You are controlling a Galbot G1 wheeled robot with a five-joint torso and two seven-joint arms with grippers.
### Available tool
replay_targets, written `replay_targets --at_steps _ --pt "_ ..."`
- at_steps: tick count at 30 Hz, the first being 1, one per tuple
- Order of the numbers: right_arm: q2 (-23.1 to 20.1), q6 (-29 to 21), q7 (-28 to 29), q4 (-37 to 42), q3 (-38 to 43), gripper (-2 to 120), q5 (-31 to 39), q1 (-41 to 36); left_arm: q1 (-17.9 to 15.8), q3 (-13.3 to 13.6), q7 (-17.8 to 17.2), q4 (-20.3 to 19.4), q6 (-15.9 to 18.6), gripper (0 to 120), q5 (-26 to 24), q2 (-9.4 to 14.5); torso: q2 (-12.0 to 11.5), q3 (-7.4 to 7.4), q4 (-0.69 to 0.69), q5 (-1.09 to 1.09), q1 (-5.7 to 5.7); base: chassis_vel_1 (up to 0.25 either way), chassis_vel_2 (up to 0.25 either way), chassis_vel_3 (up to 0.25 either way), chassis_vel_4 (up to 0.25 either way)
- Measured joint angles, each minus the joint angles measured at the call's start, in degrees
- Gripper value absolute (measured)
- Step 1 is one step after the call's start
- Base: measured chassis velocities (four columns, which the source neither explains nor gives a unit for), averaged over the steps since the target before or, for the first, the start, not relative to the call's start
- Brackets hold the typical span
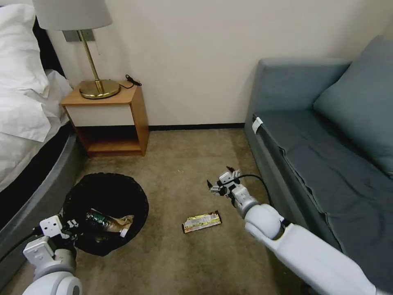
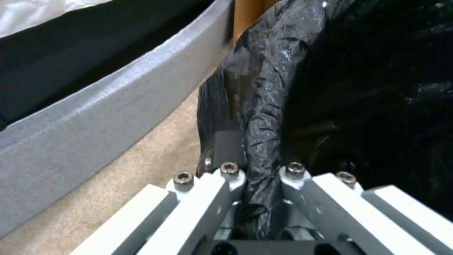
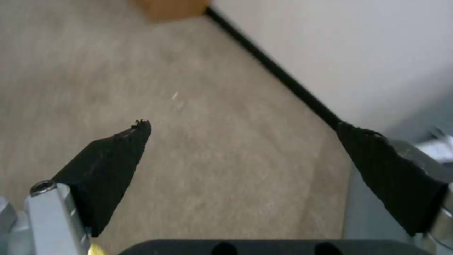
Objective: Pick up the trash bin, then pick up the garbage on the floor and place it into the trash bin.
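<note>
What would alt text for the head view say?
The left pincer grips the rim of the black-lined trash bin, which holds a bottle and brown paper. The right pincer hovers open above the carpet beyond a gold snack wrapper.

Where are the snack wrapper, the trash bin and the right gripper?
snack wrapper (image 1: 202, 221), head view, middle of the gold foil.
trash bin (image 1: 137, 192), head view, black liner at the rim.
right gripper (image 1: 221, 178), head view, between its open fingertips.

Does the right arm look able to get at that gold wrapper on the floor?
Probably yes. The right gripper is open and hangs over bare carpet just beyond the wrapper, with nothing between them. The left gripper is shut on the bin rim, off to the side.
</note>
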Motion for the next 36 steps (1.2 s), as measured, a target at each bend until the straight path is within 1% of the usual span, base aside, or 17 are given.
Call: replay_targets --at_steps 1,3,5,6,10,12,15,16,19,20,22,25,28,29,33,35,36 --pt "0.0 0.0 0.0 0.0 0.0 100 0.0 0.0 0.0 0.0 0.0 0.0 0.0 2 0.0 0.0 0.0 0.0 0.0 0.0 0.0 0.0 0.0 0.0 0.0" --pt "-0.38 0.57 -2.32 -2.9 -4.11 100 -0.86 2.63 0.13 0.04 -0.01 -0.09 0.0 2 0.19 -0.12 0.01 -0.01 0.0 -0.02 0.0 0.0 0.0 0.0 0.0" --pt "-0.46 2.58 -4.42 -5.77 -8.64 100 -1.54 4.83 0.23 0.12 0.02 -0.09 -0.01 2 0.39 -0.2 0.0 0.0 -0.01 0.0 0.0 0.0 0.0 0.0 0.0" --pt "-0.46 2.58 -4.42 -5.77 -8.64 100 -1.54 4.83 0.23 0.12 0.02 -0.09 -0.01 2 0.39 -0.2 0.0 0.0 -0.01 0.0 0.0 0.0 0.0 0.0 0.0" --pt "0.21 9.05 -8.83 -13.39 -18.7 100 -3.89 10.28 0.37 0.33 0.04 0.01 -0.19 2 1.0 -0.41 0.0 0.0 -0.01 0.0 0.0 0.0 0.0 0.0 0.0" --pt "0.55 10.0 -9.4 -14.67 -20.0 100 -4.15 11.06 0.37 0.39 0.04 0.09 -0.23 2 1.16 -0.44 0.0 0.0 -0.01 -0.01 0.0 0.0 0.0 0.0 0.0" --pt "2.66 14.95 -12.19 -21.65 -24.52 100 -6.85 13.76 0.37 0.5 0.06 0.51 -0.39 2 1.47 -0.56 0.0 0.0 -0.01 0.0 0.0 0.0 0.0 0.0 0.0" --pt "2.66 14.95 -12.19 -21.65 -24.52 100 -6.85 13.76 0.37 0.5 0.06 0.51 -0.39 2 1.47 -0.56 0.0 0.0 -0.01 0.0 0.0 0.0 0.0 0.0 0.0" --pt "5.18 19.29 -14.41 -29.46 -27.62 100 -9.39 16.06 0.39 0.51 0.11 1.09 -0.72 2 1.73 -0.61 0.0 0.0 -0.01 0.0 0.0 0.0 0.0 0.0 0.0" --pt "5.18 19.29 -14.41 -29.46 -27.62 100 -9.39 16.06 0.39 0.51 0.11 1.09 -0.72 2 1.73 -0.61 0.0 0.0 -0.01 0.0 0.0 0.0 0.0 0.0 0.0" --pt "6.61 23.23 -17.35 -33.88 -28.38 100 -11.67 17.35 0.48 0.57 0.11 1.42 -0.98 2 2.06 -0.69 0.0 -0.01 0.0 -0.02 0.0 0.0 0.0 0.0 0.0" --pt "7.19 25.29 -19.42 -35.84 -29.58 100 -12.36 18.29 0.49 0.64 0.14 1.62 -1.08 2 2.2 -0.74 0.0 0.0 -0.01 -0.01 0.0 0.0 0.0 0.0 0.0" --pt "8.58 29.26 -23.76 -38.73 -30.7 100 -12.76 19.53 0.48 0.65 0.17 1.81 -1.18 2 2.3 -0.76 0.0 0.0 -0.01 -0.02 0.0 0.0 0.0 0.0 0.0" --pt "8.58 29.26 -23.76 -38.73 -30.7 100 -12.76 19.53 0.48 0.65 0.17 1.81 -1.18 2 2.3 -0.76 0.0 0.0 -0.01 -0.02 0.0 0.0 0.0 0.0 0.0" --pt "11.64 34.81 -29.96 -44.73 -30.88 100 -12.98 20.0 0.59 0.61 0.18 1.99 -1.37 2 2.35 -0.74 0.01 0.0 0.0 -0.01 0.0 0.0 0.0 0.0 0.0" --pt "12.06 35.21 -30.5 -45.6 -30.92 100 -12.99 20.03 0.61 0.62 0.19 2.02 -1.39 2 2.35 -0.74 0.0 0.0 0.0 -0.01 0.0 0.0 0.0 0.0 0.0" --pt "12.9 35.98 -31.36 -47.43 -30.96 100 -13.03 20.06 0.62 0.61 0.18 2.06 -1.42 2 2.36 -0.73 0.0 0.0 -0.01 -0.01 0.0 0.0 0.0 0.0 0.0"
